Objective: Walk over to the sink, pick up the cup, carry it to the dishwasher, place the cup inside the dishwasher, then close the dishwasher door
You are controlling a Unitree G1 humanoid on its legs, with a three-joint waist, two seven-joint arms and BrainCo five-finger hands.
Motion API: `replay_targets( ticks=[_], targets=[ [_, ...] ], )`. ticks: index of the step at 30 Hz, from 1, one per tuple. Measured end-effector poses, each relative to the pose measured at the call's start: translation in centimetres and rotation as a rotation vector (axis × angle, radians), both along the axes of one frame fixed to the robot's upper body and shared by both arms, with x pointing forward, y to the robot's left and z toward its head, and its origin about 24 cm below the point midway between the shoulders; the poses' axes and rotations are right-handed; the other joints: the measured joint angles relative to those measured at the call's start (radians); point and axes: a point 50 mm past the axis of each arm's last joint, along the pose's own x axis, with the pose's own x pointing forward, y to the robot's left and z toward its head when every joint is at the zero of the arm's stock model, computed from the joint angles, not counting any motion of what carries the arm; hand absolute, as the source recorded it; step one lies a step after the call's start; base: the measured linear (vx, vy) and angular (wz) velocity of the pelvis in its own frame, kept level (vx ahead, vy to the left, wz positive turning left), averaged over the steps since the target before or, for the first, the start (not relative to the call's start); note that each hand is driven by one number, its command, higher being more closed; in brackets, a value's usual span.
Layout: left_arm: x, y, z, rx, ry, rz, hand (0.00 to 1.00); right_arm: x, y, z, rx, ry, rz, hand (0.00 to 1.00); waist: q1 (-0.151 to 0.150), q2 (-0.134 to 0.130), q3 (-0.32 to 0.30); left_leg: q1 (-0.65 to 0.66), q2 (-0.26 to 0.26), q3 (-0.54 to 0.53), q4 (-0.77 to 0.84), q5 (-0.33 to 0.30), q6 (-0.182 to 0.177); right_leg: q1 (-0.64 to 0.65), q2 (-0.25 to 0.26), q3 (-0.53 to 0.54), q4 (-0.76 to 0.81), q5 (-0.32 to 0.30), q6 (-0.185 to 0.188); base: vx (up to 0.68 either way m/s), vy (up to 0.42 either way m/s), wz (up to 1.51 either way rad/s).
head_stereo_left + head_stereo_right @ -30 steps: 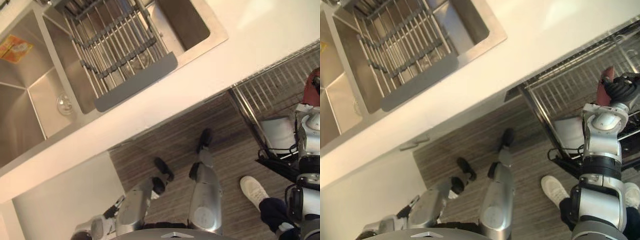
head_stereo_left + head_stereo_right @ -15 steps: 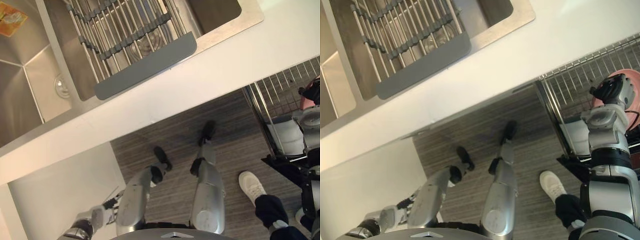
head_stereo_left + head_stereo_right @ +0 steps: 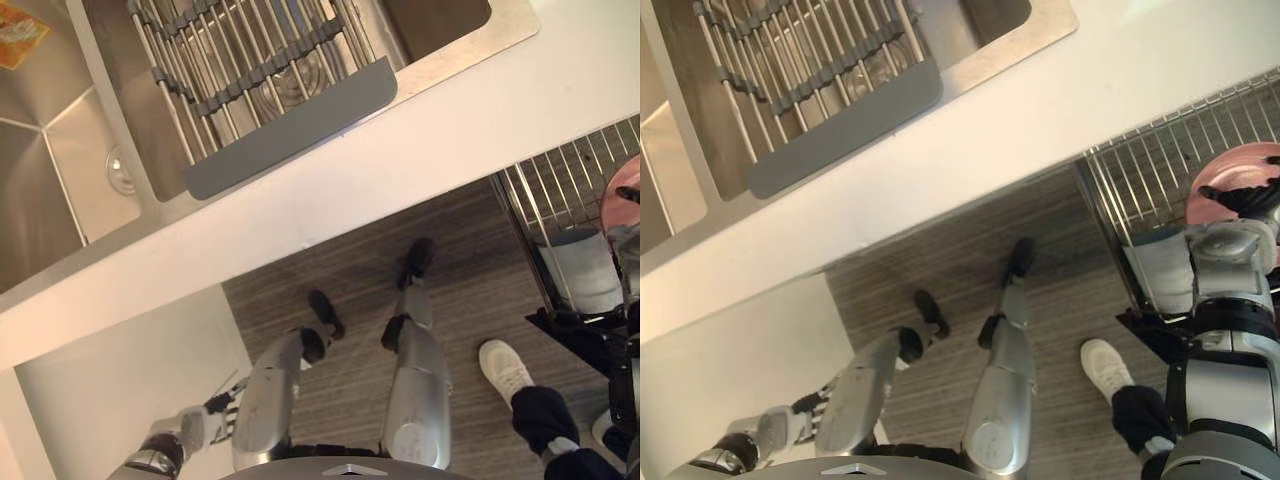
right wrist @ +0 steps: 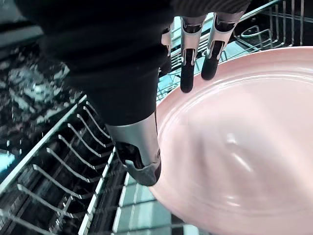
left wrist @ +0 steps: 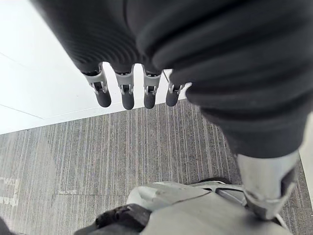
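The thing at my right hand is a pink plate (image 4: 234,147), not a cup; it sits tilted in the dishwasher's wire rack (image 3: 1145,170). My right hand (image 3: 1243,196) is just over the plate (image 3: 1220,172) with its fingers (image 4: 188,81) straight across the rim and its thumb (image 4: 141,159) out along the near edge, open. My left hand (image 3: 192,432) hangs low at my left side beside the white cabinet, its fingers (image 5: 126,98) straight and empty.
A steel double sink (image 3: 60,190) with a roll-up drying rack (image 3: 250,70) is set in the white counter (image 3: 400,160) ahead. The pulled-out rack (image 3: 560,185) holds a pale grey cup. A person's white shoe (image 3: 505,370) stands on the striped floor to my right.
The camera has shifted. My right hand brought the pink plate down onto the dishwasher rack and its curled fingers have straightened off it. The left hand hangs as before.
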Motion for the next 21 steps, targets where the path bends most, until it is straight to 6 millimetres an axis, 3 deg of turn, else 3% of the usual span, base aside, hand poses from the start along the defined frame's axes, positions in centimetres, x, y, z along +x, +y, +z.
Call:
replay_targets(
  ticks=[4, 7, 12, 15, 18, 19, 21],
  targets=[
    [-0.3, -0.2, -0.1, -0.006, -0.005, 0.013, 0.0, -0.3, 1.0, 0.3, 0.104, -0.226, 0.094, 0.0, -0.016, 0.0, 0.0, 0.064, -0.002, 0.003, -0.017, 0.0, 0.0, 0.056, 0.001, 0.0, 0.0, -0.009, 0.006, 0.01, 0.091, -0.09],
    [-0.6, -0.1, -0.3, -0.023, -0.014, 0.057, 0.0, -0.6, 2.8, 1.3, 0.111, -0.399, 0.19, 0.0, -0.042, -0.003, 0.002, 0.125, -0.002, 0.009, -0.034, -0.003, -0.003, 0.108, 0.005, 0.0, 0.0, -0.028, 0.007, 0.0, 0.079, -0.13],
    [-0.8, 0.5, -0.1, -0.005, -0.035, 0.089, 0.0, -3.2, 4.1, 2.1, 0.098, -0.597, 0.224, 0.0, -0.089, -0.034, 0.023, 0.25, 0.018, 0.026, -0.058, -0.014, -0.021, 0.215, 0.03, -0.003, -0.001, -0.054, 0.009, 0.02, 0.039, -0.21],
    [-0.8, 1.2, 0.0, 0.026, -0.039, 0.095, 0.0, -5.9, 3.0, 2.1, 0.078, -0.655, 0.16, 0.0, -0.114, -0.072, 0.036, 0.335, 0.034, 0.042, -0.082, -0.02, -0.032, 0.284, 0.051, -0.004, -0.002, -0.072, 0.009, 0.04, 0.0, -0.25],
    [-2.2, 1.4, -0.4, 0.039, 0.028, 0.055, 0.0, -9.5, 0.4, 1.6, 0.116, -0.728, 0.022, 0.0, -0.144, -0.107, 0.022, 0.395, 0.047, 0.055, -0.113, -0.015, -0.051, 0.337, 0.075, -0.009, -0.014, -0.085, 0.009, 0.09, -0.007, -0.14],
    [-3.1, 1.5, -0.6, 0.032, 0.058, 0.065, 0.0, -10.7, -0.7, 1.0, 0.139, -0.741, -0.041, 0.0, -0.159, -0.117, 0.003, 0.404, 0.051, 0.056, -0.122, -0.014, -0.056, 0.349, 0.083, -0.013, -0.025, -0.087, 0.011, 0.12, -0.016, -0.02],
    [-5.7, 1.7, -1.1, 0.017, 0.151, 0.109, 0.0, -15.1, -4.1, -0.4, 0.219, -0.807, -0.239, 0.0, -0.17, -0.136, -0.048, 0.442, 0.072, 0.07, -0.128, -0.011, -0.072, 0.377, 0.106, -0.018, -0.027, -0.094, 0.009, 0.15, -0.001, -0.05]
  ],
)
